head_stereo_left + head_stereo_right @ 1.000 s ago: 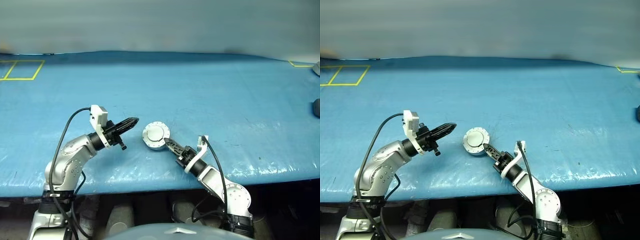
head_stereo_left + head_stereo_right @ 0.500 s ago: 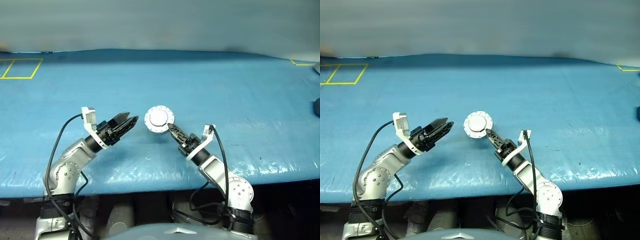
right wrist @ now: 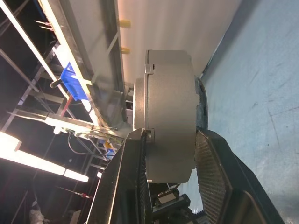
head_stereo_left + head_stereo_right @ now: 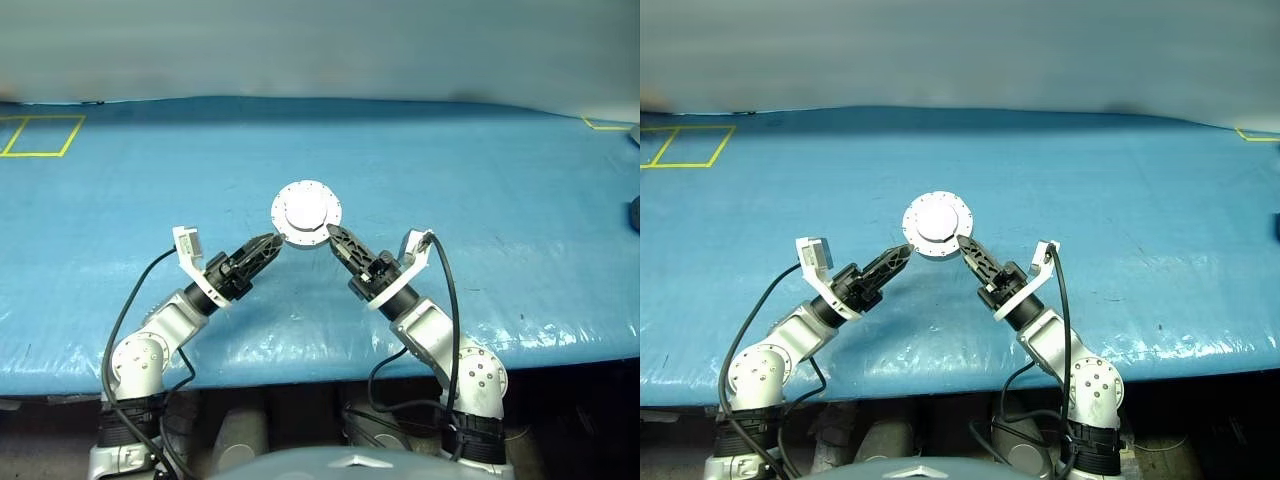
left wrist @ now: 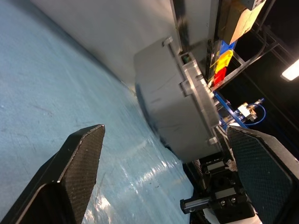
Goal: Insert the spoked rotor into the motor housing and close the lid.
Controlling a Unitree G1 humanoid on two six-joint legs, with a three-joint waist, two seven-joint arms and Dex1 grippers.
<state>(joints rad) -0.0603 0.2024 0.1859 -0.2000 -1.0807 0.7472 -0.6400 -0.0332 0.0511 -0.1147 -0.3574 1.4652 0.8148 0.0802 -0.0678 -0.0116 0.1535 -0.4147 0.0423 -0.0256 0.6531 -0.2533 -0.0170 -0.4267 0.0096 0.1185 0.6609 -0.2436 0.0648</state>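
Our right end effector (image 4: pixel 331 236) pinches the closed motor housing (image 4: pixel 306 212) by its edge above the blue table (image 4: pixel 480 190); our left end effector (image 4: pixel 272 243) spreads wide beside it, open table all around.

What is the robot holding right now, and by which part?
The right gripper holds the closed motor housing across its thickness at the rim, lid shut. The left gripper is open, straddling it without gripping.

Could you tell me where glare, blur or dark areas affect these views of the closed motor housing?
Left eye view: ceiling light glints off the wrinkled blue table cover near its front edge; the motor housing reads clearly. Left wrist view: the housing looks soft-edged, with a bright lamp flaring against a dark background. Right wrist view: the right gripper clamps the sharply outlined housing; bright strip lights burn out in the dark background.
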